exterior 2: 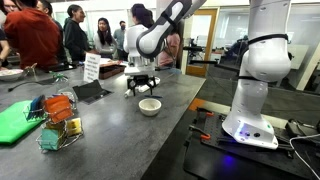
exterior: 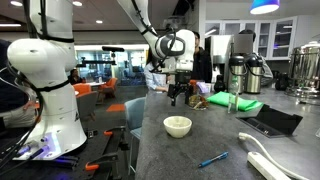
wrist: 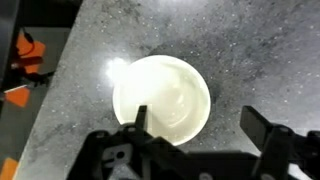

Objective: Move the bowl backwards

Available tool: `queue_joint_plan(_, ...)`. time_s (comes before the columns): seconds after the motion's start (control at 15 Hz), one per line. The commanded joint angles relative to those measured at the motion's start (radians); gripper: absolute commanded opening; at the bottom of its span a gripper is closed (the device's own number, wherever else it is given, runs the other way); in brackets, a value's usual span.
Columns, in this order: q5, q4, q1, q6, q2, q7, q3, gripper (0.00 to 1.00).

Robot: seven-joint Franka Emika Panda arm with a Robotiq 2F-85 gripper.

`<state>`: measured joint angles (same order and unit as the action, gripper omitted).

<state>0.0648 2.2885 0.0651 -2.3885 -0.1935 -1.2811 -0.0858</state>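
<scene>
The claw (wrist: 195,113) is spread wide and holds nothing. In the wrist view its two dark fingers (wrist: 141,116) come in from the 6 o'clock edge. One finger overlaps the near rim of the bowl (wrist: 162,94), and the other lies over bare grey table (wrist: 250,50) at the bowl's 4 o'clock.

In both exterior views the claw (exterior: 177,97) (exterior 2: 141,88) hangs above the table, clear of the bowl. In an exterior view the bowl (exterior: 177,125) stands upright on the table (exterior: 160,155) at the claw's 6 o'clock. In an exterior view it (exterior 2: 149,106) sits at the claw's 5 o'clock. The bowl looks empty, cream-white and smooth.

A blue pen (exterior: 213,159) lies on the table at the bowl's 4 o'clock, well apart from it. A green cloth (exterior: 237,103) lies at the bowl's 2 o'clock. A wire basket (exterior 2: 58,122) of coloured packets stands well off at the bowl's 9 o'clock.
</scene>
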Motion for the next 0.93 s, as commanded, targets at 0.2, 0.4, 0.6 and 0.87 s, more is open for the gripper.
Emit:
queue_joint_plan(0.2,-0.022,-0.125,0.052,0.002,-0.147,-0.011,0.066,1.00)
queue_joint_plan(0.4,-0.041,-0.114,0.069,-0.034,-0.205,-0.014,0.082,1.00)
queue_joint_plan(0.6,-0.070,-0.115,0.081,-0.042,-0.251,0.002,0.088,0.99)
queue_joint_plan(0.87,-0.086,-0.116,0.101,-0.056,-0.272,0.004,0.102,0.65)
